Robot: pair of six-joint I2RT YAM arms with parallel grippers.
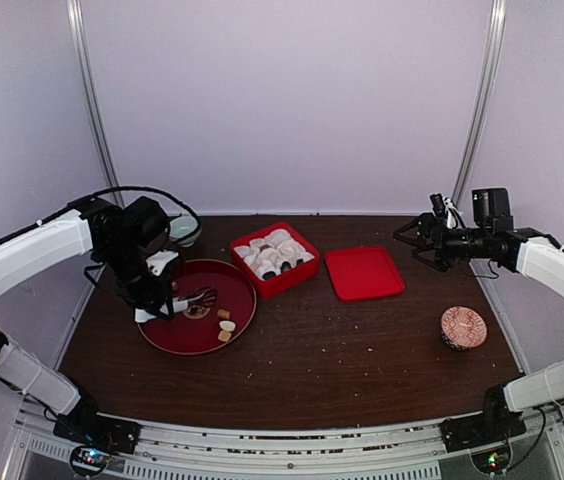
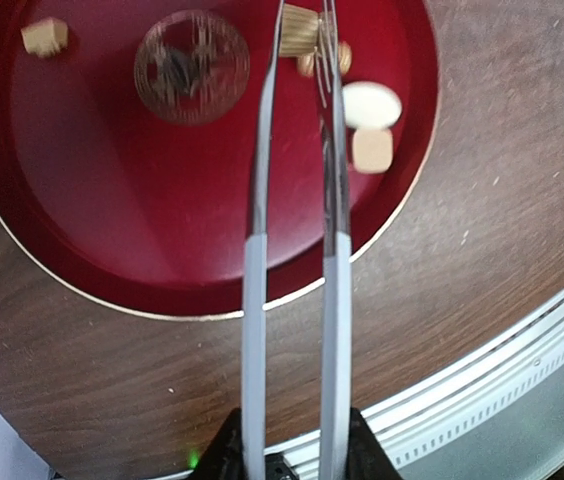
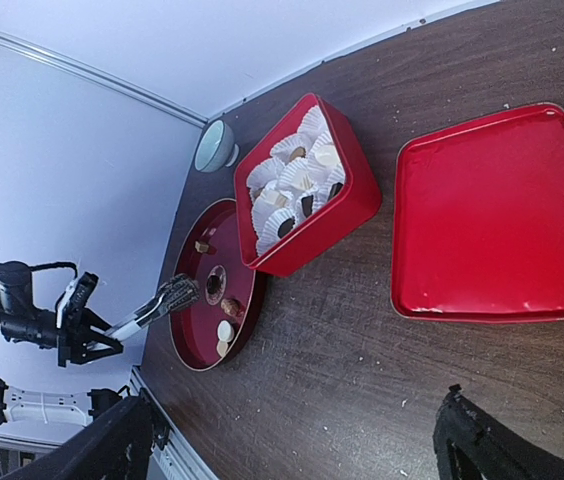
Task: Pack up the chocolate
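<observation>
My left gripper (image 2: 295, 462) is shut on metal tongs (image 2: 254, 260) that reach out over a round red plate (image 2: 82, 240). A tan cube of chocolate (image 2: 299, 30) sits between the tong tips. On the plate lie a cream-white round piece (image 2: 371, 103), a tan cube (image 2: 372, 150), a brown piece (image 2: 342, 58) and another tan cube (image 2: 44, 37). The red box (image 1: 292, 276) of white paper cups, some with chocolates in them, stands just right of the plate (image 1: 172, 335). My right gripper (image 3: 292, 460) is open and empty, high above the table's right side.
A flat red lid (image 1: 363, 272) lies right of the box. A small pink patterned bowl (image 1: 463, 327) sits at the right front. A pale bowl (image 3: 217, 145) stands at the back left behind the plate. Walls close in the back and sides.
</observation>
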